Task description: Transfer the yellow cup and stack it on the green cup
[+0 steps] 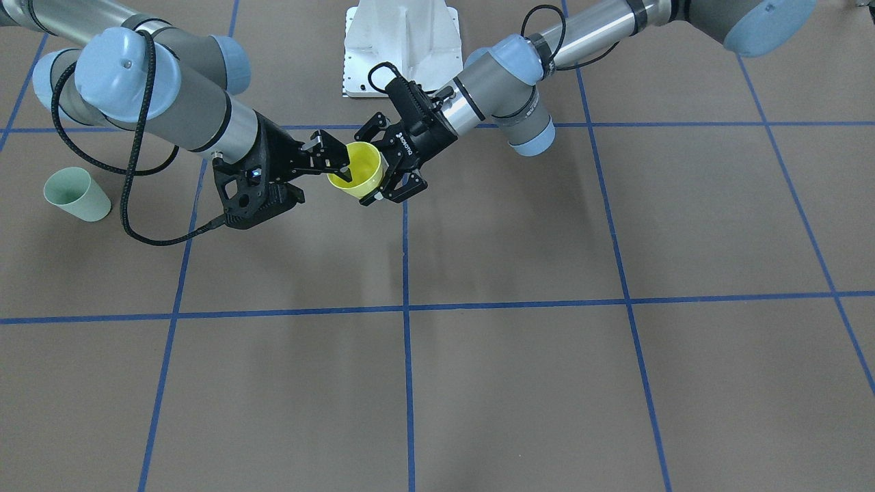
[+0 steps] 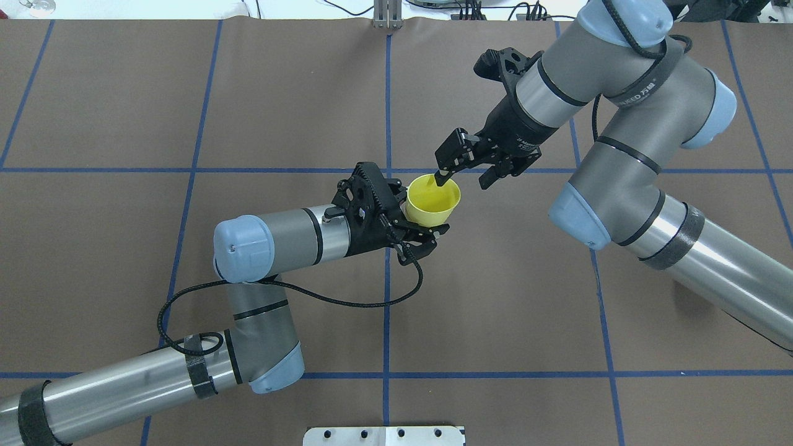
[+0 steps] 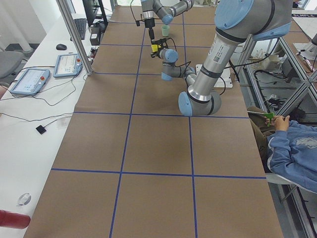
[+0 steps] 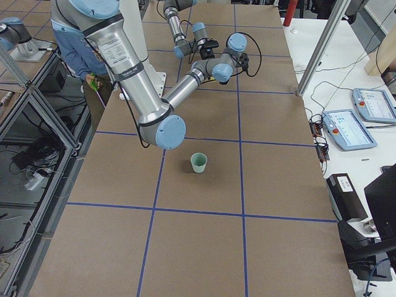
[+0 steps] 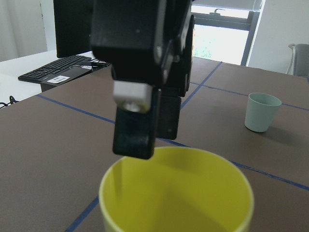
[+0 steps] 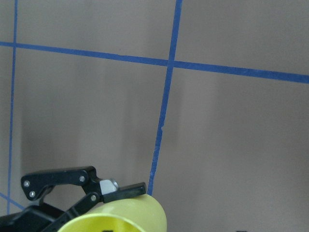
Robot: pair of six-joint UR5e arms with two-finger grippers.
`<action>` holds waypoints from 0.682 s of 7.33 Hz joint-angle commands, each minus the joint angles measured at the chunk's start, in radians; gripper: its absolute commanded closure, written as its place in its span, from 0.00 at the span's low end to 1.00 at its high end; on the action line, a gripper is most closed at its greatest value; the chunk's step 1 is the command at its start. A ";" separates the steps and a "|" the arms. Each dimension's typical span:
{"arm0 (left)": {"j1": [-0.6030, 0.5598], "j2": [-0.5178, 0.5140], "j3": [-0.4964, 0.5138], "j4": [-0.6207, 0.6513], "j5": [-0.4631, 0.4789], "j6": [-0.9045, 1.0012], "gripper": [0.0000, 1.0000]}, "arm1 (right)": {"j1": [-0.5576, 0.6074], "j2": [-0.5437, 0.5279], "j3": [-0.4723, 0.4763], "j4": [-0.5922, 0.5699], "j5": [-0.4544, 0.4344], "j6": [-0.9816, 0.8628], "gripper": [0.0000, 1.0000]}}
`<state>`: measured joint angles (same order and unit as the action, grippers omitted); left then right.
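The yellow cup (image 2: 433, 201) hangs upright above the table's middle. My left gripper (image 2: 427, 209) is shut on it from the side, one finger on each flank; it also shows in the front view (image 1: 367, 171). My right gripper (image 2: 463, 178) is open at the cup's far rim, one finger (image 5: 135, 130) dipping inside and the other outside the wall. In the front view the right gripper (image 1: 338, 154) meets the yellow cup (image 1: 361, 171) from the view's left. The green cup (image 1: 76, 195) stands upright on the table on my right side, apart from both grippers; it is hidden in the overhead view.
The white robot base plate (image 1: 400, 48) is at the table's robot edge. Blue tape lines (image 2: 387, 297) divide the brown table. A seated operator in blue (image 3: 292, 148) is at the robot side, and pendants (image 3: 29, 79) lie on a side table.
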<state>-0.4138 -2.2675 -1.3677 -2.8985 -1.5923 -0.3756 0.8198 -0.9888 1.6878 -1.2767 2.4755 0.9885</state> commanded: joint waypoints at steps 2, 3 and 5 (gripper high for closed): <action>0.001 -0.012 0.001 0.008 0.002 0.000 1.00 | -0.001 -0.005 0.003 -0.001 0.016 -0.051 0.18; 0.003 -0.018 0.001 0.008 0.000 -0.002 1.00 | -0.007 -0.007 0.000 -0.001 0.011 -0.053 0.26; 0.009 -0.026 0.004 0.012 0.002 -0.002 1.00 | -0.007 -0.019 0.004 -0.001 0.016 -0.066 0.57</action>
<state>-0.4086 -2.2889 -1.3652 -2.8889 -1.5918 -0.3777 0.8140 -0.9987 1.6888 -1.2778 2.4893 0.9333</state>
